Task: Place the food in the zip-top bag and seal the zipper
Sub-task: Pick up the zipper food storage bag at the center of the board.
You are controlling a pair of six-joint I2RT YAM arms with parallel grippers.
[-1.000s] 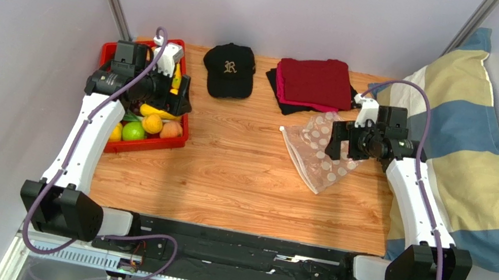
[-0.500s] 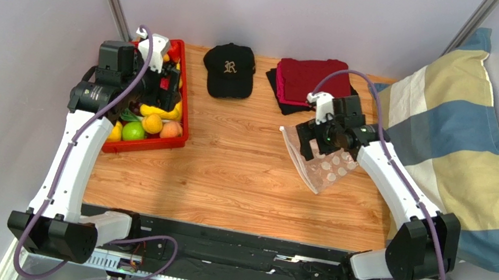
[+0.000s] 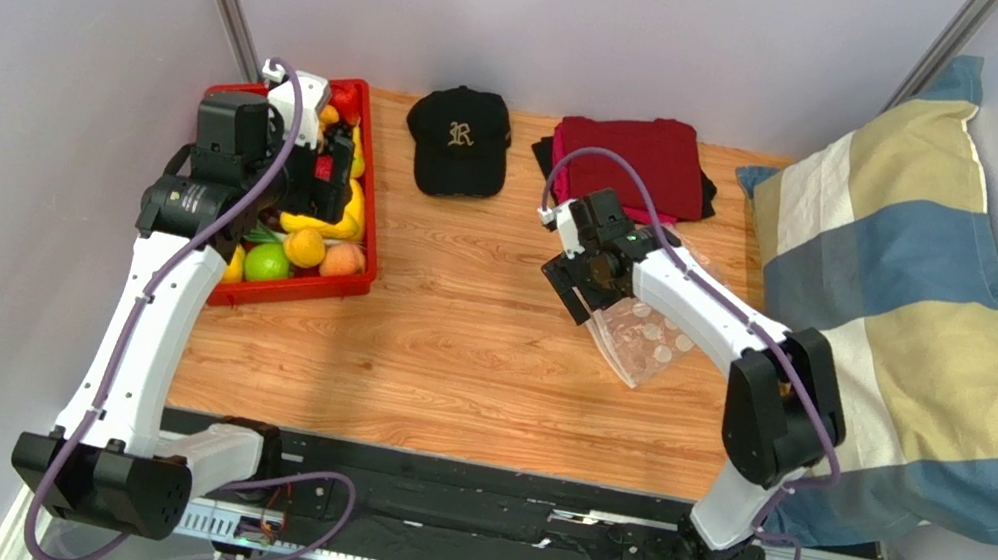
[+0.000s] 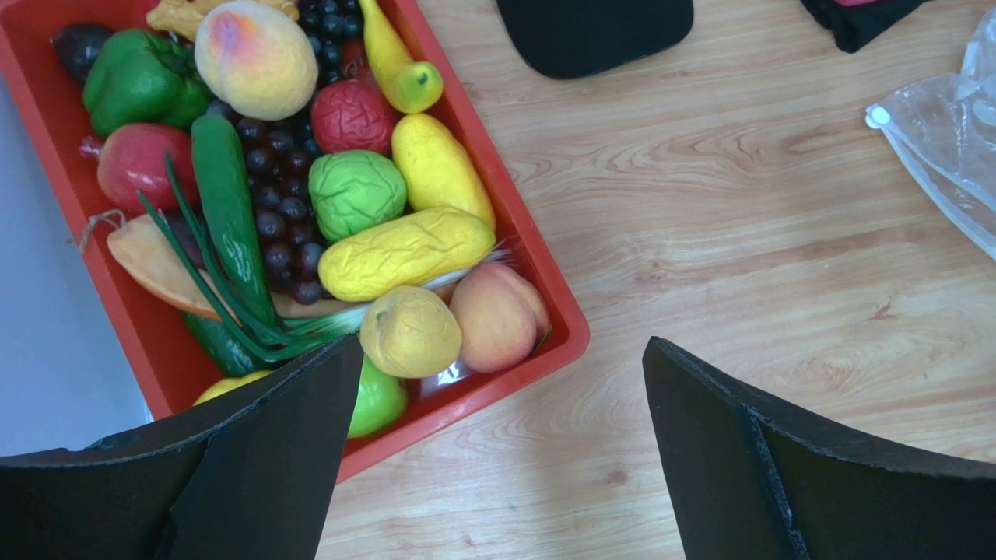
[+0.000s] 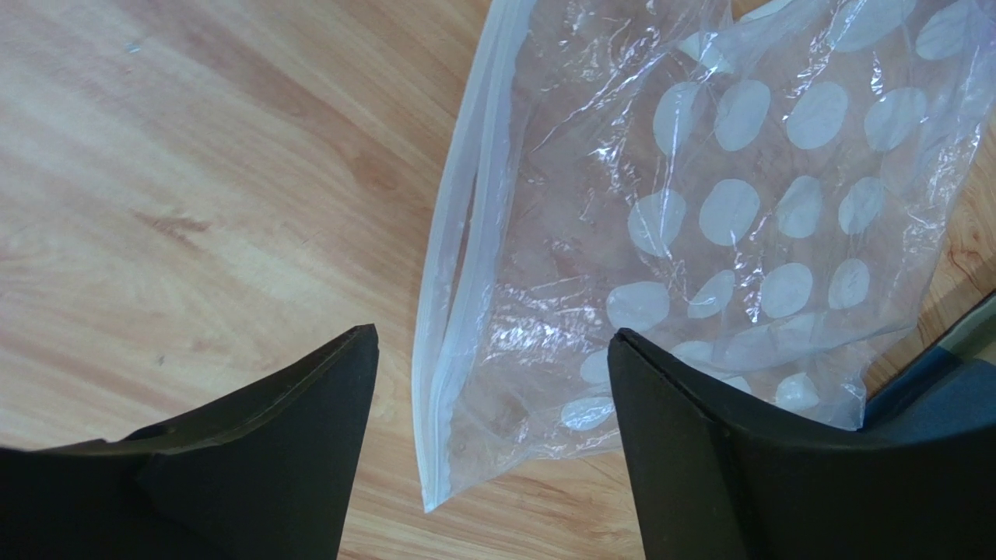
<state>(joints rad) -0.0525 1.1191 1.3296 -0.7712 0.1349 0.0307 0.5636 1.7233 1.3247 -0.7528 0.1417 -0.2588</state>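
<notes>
While all the food (image 4: pixel 403 251) sits heaped in the red plastic tray (image 4: pixel 559 350), the bag (image 3: pixel 654 344) lies flat on the wood-grain worktop (image 3: pixel 478 353), well to the right of the tray. The food is glossy and moulded: a lumpy yellow piece, a smooth peach (image 4: pixel 497 315) against the tray's near right wall, a wrinkled green ball (image 4: pixel 357 193), a slim banana (image 4: pixel 398 53) towards the far end, a long dark-green cucumber (image 4: pixel 228 198) and a cluster of small black grapes (image 4: pixel 275 210).

The left pincer (image 4: pixel 500 347) hangs above the tray's near right corner with its black fingers spread wide and nothing between them.

The bag is thin clear film, crinkled and shiny, printed with pale round dots. The zipper (image 5: pixel 450 257) runs as a narrow whitish strip along the edge of the bag that faces the tray, and its small white slider (image 4: pixel 877 116) sits at the far end of that edge. The right pincer (image 5: pixel 493 336) is over this edge, fingers parted, with the strip lying between them in the wrist view. They are not touching the film.

A black cap (image 3: pixel 461 137) rests just right of the tray's far end. Beyond it is folded dark-red cloth (image 3: pixel 632 163), and farthest from the tray is a soft striped pillow (image 3: pixel 900 287).
</notes>
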